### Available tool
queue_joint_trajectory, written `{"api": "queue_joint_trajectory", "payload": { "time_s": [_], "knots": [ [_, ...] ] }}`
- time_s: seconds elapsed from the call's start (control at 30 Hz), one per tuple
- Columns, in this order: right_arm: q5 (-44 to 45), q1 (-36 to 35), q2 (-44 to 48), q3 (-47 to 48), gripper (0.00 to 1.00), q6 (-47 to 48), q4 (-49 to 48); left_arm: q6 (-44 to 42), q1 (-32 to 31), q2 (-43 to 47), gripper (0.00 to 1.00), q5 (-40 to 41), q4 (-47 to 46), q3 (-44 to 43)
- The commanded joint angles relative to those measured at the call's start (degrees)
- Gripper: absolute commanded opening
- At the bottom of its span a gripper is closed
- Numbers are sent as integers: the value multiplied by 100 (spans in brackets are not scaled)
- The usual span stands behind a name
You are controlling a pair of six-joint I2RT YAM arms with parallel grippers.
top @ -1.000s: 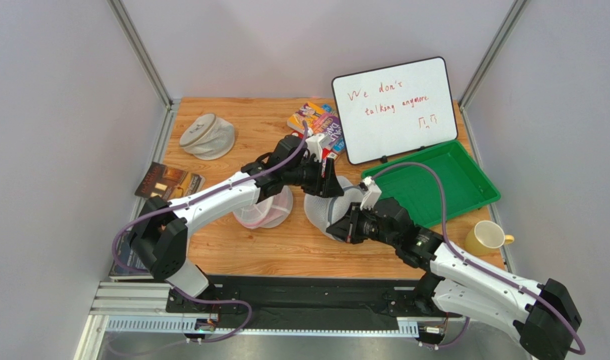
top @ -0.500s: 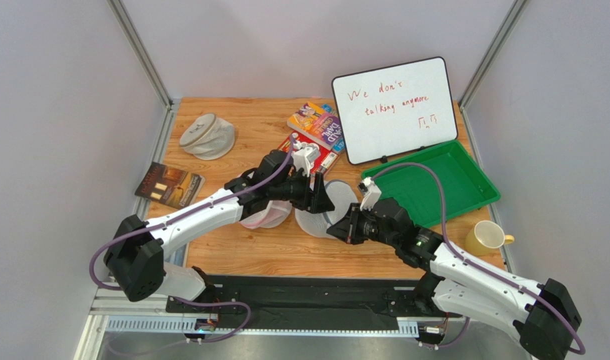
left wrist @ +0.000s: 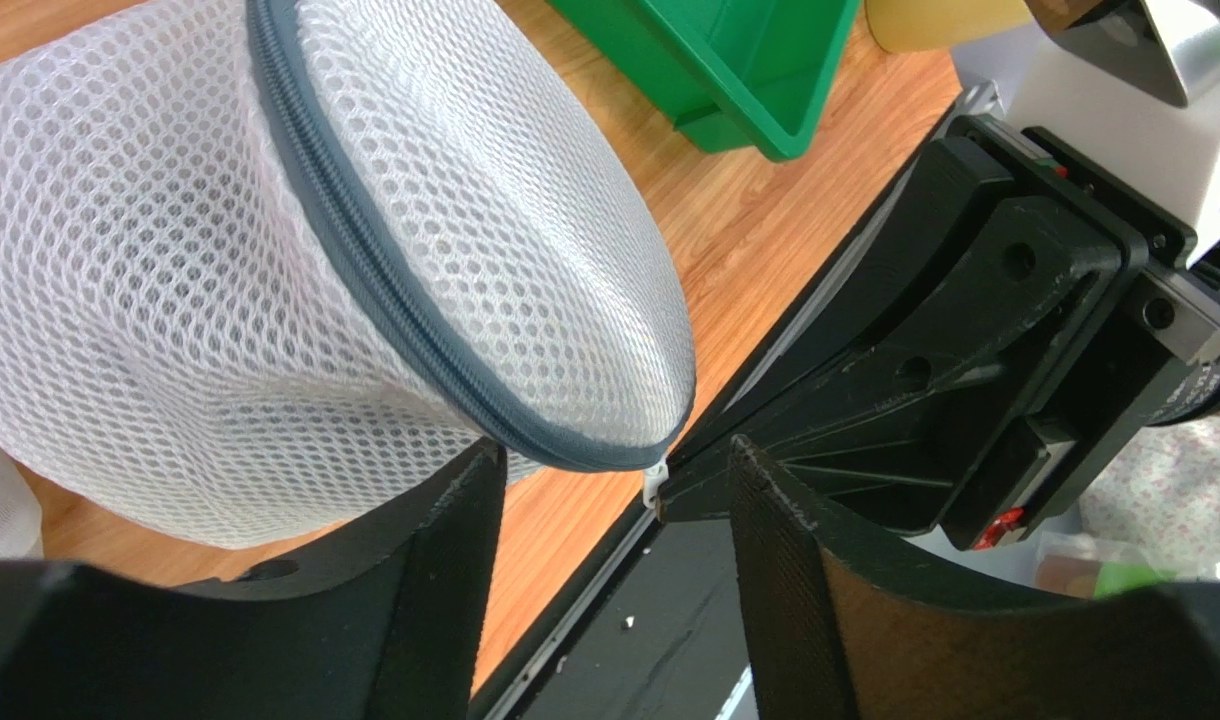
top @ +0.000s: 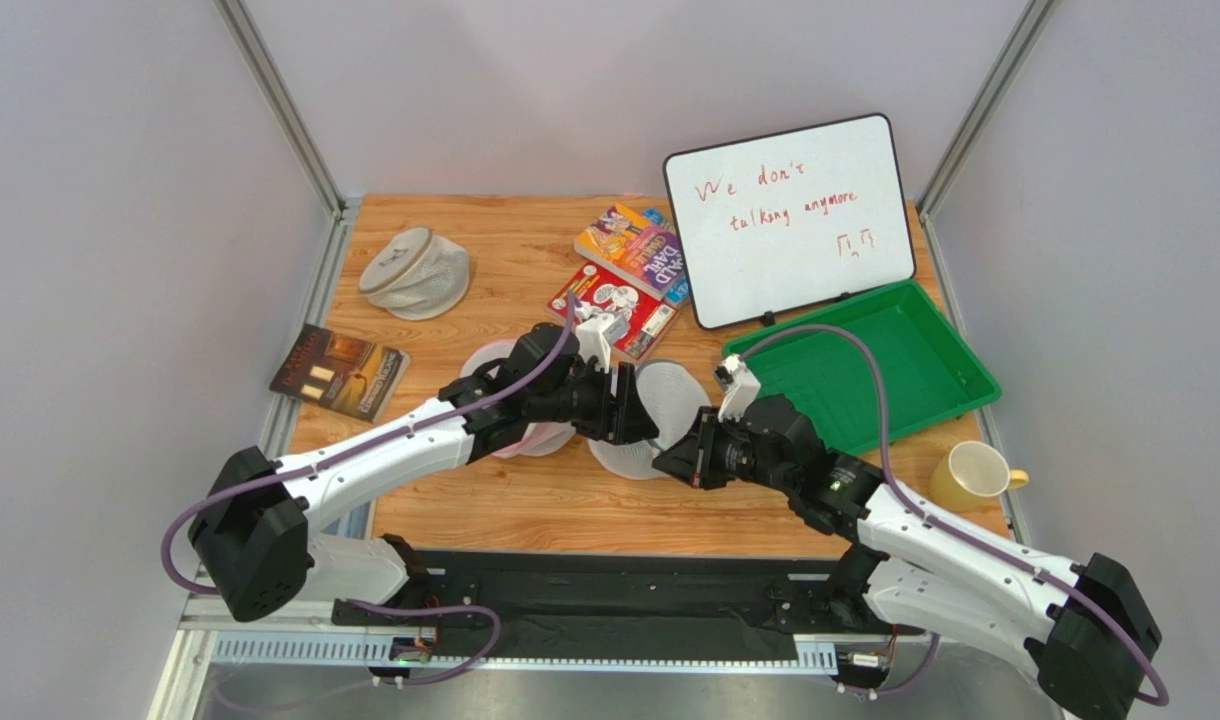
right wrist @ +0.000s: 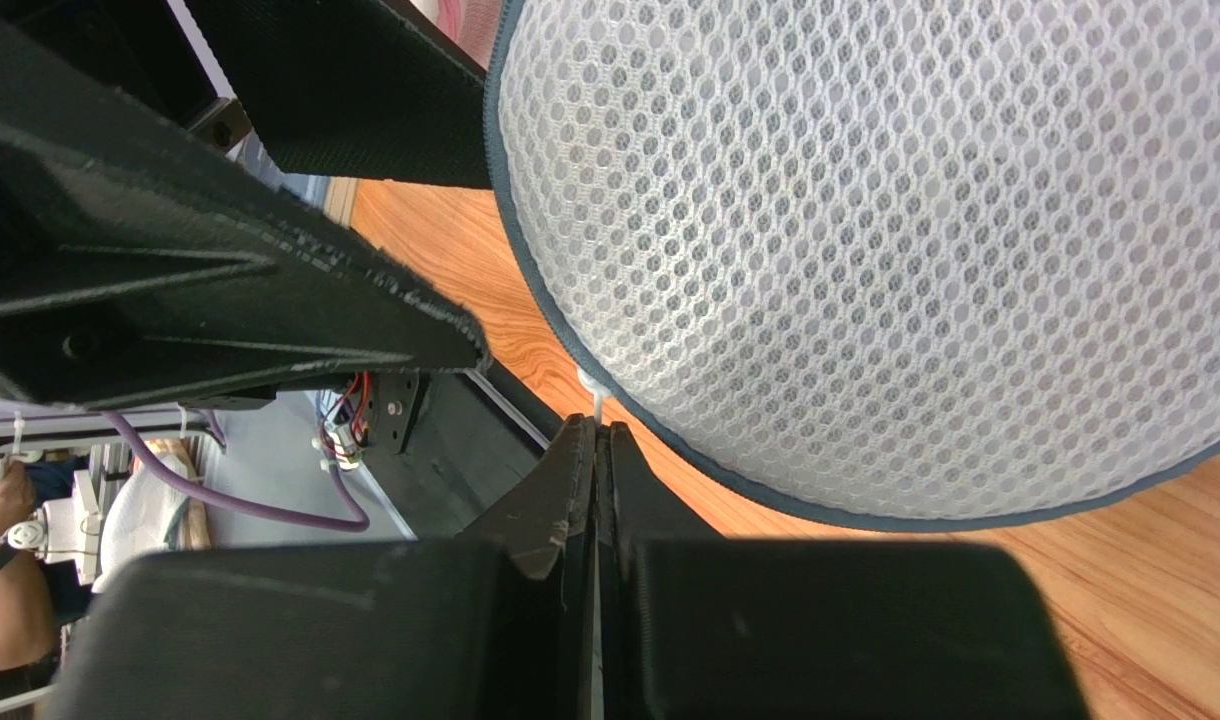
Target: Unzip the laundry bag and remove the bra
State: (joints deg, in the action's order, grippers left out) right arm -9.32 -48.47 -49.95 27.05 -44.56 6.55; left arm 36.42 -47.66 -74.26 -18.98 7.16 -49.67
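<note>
Right claw (right wrist: 597, 450) is pinching shut on the little white pull tab (right wrist: 592, 393) just beyond its fingertips, where the grey-blue zip (left wrist: 364, 285) is curving round the rim of the laundry bag (left wrist: 196, 285). And the left claw (left wrist: 619, 503) is sitting wide with nothing in it, the bag's rim hanging just ahead of its fingers and the tab lying in the gap between them. Over the last second that left arm has been sliding back off the top of the bag toward the near edge, and the bag has been tipping over with it. Zip teeth are looking closed all the way along, so the unzipping is only starting, I'd say. Bra isn't showing anywhere, presumably inside behind the mesh
</note>
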Motion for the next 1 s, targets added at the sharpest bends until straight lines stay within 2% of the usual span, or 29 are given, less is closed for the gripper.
{"api": "queue_joint_trajectory", "payload": {
  "time_s": [0.0,0.13,0.23,0.33,0.57,0.63,0.97],
  "knots": [
    [-105,-31,-14,222,0,35,-215,172,-24,-27,59,79,-382,-8],
    [-122,-40,-14,213,0,8,-233,233,-15,-97,47,140,-461,-8],
    [-149,-40,-32,196,0,-1,-285,242,-24,-150,33,237,-461,-25],
    [-175,-49,-49,187,0,-1,-294,225,-24,-246,29,290,-452,-78],
    [-193,-57,-41,126,0,-18,-303,207,-15,-502,4,369,-470,-245],
    [-193,-58,-23,99,0,-36,-303,190,-15,-563,0,404,-461,-315],
    [-175,-84,161,-50,0,-97,-171,-21,99,-809,0,422,-347,-667]
  ]
}}
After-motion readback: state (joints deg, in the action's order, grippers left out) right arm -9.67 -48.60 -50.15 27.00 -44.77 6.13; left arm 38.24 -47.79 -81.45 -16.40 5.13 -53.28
